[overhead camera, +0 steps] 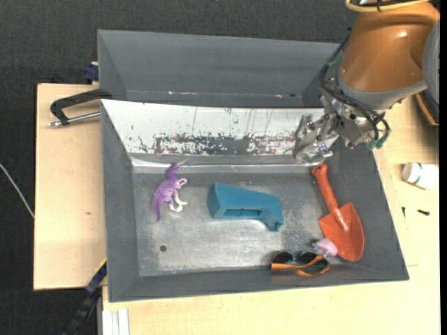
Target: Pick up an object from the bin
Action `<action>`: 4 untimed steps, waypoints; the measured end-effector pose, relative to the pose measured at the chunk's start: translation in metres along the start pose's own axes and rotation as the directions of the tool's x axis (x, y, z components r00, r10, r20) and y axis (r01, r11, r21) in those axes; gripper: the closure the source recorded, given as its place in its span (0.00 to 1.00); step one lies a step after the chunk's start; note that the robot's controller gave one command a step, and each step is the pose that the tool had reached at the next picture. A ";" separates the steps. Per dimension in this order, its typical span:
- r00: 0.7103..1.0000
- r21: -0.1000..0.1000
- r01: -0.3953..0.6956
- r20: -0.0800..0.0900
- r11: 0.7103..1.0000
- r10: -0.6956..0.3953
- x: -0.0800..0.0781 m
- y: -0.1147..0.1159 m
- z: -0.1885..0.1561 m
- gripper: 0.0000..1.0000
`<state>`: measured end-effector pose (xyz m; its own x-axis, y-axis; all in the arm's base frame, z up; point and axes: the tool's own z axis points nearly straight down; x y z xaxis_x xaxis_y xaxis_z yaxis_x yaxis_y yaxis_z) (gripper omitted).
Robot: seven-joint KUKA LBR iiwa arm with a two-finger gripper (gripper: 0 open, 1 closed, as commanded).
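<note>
We see the gripper [312,144] hanging at the back right of the bin [209,257], close to the streaked rear wall. The thing nearest it is an orange toy shovel [334,215]. The tip of the shovel's handle lies just in front of the gripper, on the side nearer the camera, and looks almost directly beneath it. The shovel's long axis runs from that handle tip near the back wall, slanting forward and a little to the view's right. It ends in the broad blade, which points toward the front right corner. If the shovel is the thing to be picked, we judge that the thin handle is the natural place to close on. The grip should then run across that slanted axis, not along it. From this angle the metal parts under the orange cover blur together, so we cannot tell whether the gripper is spread or closed. Nothing appears to be held in it. A small pink thing [325,248] and a pair of dark sunglasses [300,262] lie against the blade's front edge. A blue block [244,204] and a purple dinosaur [169,190] sit well apart to the view's left.
</note>
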<state>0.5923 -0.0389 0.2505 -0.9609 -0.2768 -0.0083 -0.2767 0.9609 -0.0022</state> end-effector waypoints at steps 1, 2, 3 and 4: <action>1.000 -0.002 0.001 -0.003 1.000 -0.001 0.028 0.012 0.060 1.00; 1.000 -0.005 0.002 -0.013 1.000 -0.002 0.029 0.030 0.090 1.00; 0.999 -0.005 -0.042 -0.010 0.999 0.042 0.021 0.040 0.044 1.00; 0.987 0.000 -0.162 0.005 0.987 0.162 0.027 0.055 0.021 1.00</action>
<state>0.5515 0.0070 0.2289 -0.9930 -0.1177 -0.0135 -0.1177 0.9930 -0.0006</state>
